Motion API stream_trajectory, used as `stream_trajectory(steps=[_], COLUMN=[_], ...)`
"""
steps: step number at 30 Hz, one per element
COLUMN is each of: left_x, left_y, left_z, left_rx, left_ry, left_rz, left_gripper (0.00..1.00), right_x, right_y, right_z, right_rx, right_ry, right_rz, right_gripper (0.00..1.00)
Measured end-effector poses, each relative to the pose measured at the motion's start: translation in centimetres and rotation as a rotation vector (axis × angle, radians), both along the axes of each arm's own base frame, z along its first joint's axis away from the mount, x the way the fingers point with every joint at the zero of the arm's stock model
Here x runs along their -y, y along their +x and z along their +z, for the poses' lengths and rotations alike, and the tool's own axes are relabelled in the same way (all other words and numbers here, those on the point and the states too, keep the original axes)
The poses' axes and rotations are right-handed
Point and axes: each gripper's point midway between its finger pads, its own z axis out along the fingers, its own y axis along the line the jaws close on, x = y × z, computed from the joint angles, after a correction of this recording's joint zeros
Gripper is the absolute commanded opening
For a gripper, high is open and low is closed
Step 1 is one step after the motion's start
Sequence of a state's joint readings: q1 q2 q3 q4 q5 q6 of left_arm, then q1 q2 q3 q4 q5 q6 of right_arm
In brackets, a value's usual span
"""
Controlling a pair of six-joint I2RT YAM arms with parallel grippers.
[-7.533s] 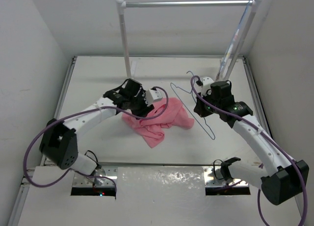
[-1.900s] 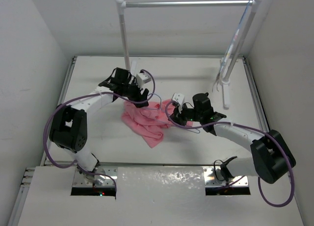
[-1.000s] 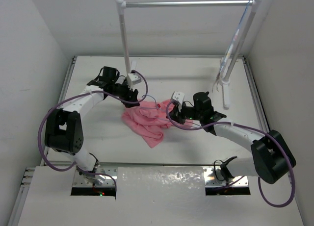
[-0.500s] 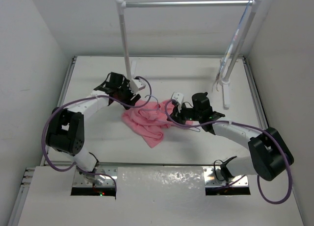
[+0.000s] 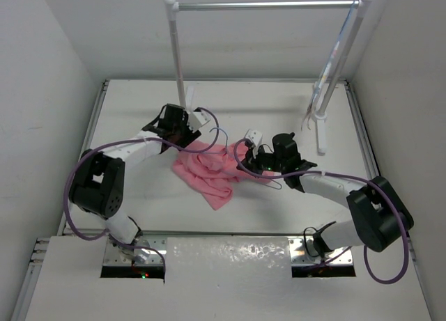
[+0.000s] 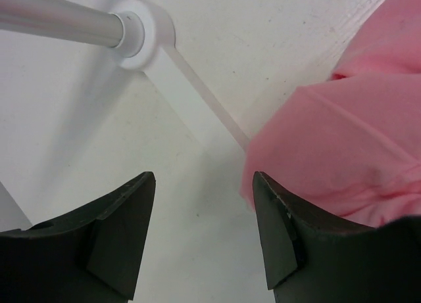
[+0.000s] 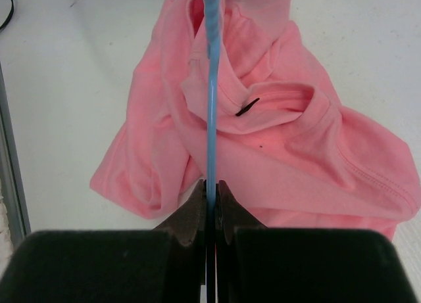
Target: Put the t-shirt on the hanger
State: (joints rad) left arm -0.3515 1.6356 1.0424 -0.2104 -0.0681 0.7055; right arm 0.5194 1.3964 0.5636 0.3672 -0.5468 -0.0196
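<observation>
Firmly, right pincer (image 7: 210,186) clamps the hanger (image 7: 212,86); left pincer (image 6: 204,185) gapes beside the t-shirt (image 6: 342,139).

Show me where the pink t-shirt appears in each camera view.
Top external: t-shirt at the centre of the table, between the arms.
Left wrist: t-shirt at the right edge, beside the open left gripper.
Right wrist: t-shirt fills the centre, under the hanger.
Shared landmark: the white table.

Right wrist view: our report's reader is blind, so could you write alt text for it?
The right gripper is shut on the thin pale-blue wire hanger, which runs straight away from it across a crumpled salmon-pink t-shirt. The shirt lies with its collar showing on a white table.
</observation>
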Motion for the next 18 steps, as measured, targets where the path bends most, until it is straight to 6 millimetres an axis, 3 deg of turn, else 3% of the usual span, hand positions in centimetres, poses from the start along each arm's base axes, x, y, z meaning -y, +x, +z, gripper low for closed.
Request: stream_trajectory(steps=[7,12,18], left_x=[-1.1,-1.7,-1.9], left_y=[-0.3,0.0,0.3], left_z=[-3.4,-4.6,-4.4], left_rx=[-0.051,-0.063,-0.140], left_ry=[0.068,0.095,-0.111], left_rz=[0.025,0.050,0.034], left_gripper=[0.58,0.57,0.56], right_x=[0.2,0.1,0.5], right_y=[-0.5,-0.4,-1.0], right_z=[0.2,0.6,-0.2], right_rx=[0.019,0.039,0.028], right_ry=[0.017,0.029,0.023], right_rz=[0.000,0.002,0.002], right_gripper=[0.00,0.00,0.00])
